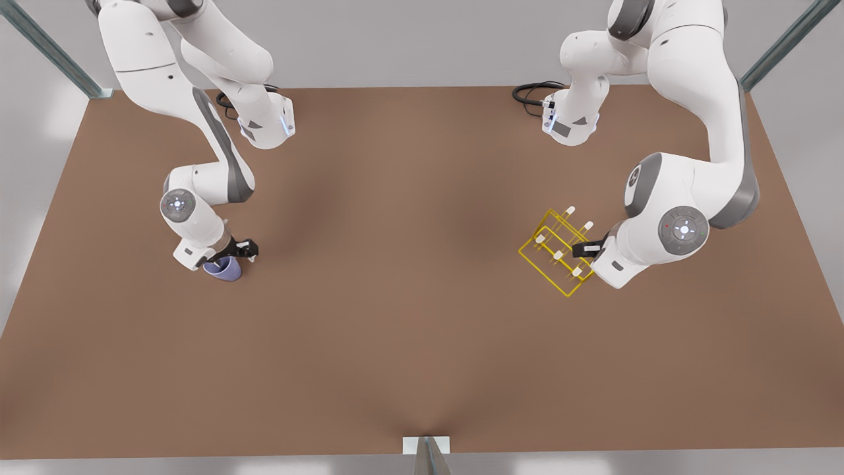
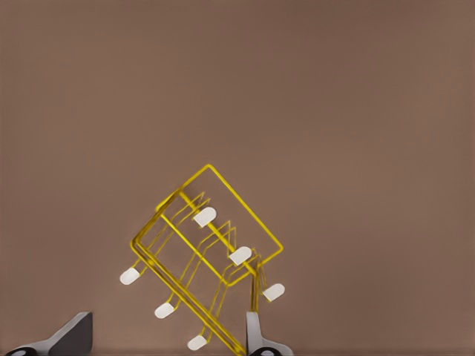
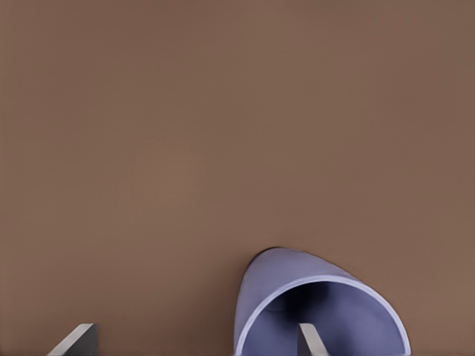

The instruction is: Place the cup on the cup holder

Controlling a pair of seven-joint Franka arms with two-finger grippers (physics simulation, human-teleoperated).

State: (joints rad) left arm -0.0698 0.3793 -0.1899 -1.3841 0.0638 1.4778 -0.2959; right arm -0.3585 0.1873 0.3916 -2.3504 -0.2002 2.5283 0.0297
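Straddled at its rim by the right gripper's (image 3: 197, 340) spread fingers, the cup (image 3: 319, 308) is not yet grasped; the cup holder (image 2: 204, 256) sits at the left gripper's (image 2: 167, 337) open fingertips, no cup on it.

No words, labels, brand names or numbers can be read anywhere in these views. The white arm casings, the brown table (image 1: 422, 330), the yellow cup holder (image 1: 557, 254) and the lavender cup (image 1: 223, 269) all carry plain, unmarked surfaces. The only marks are small coloured dots and light rings on the round joint caps of the two arms, along with dark triangular patches on the arm bases at the table's far edge; none of them forms a legible character or sign.
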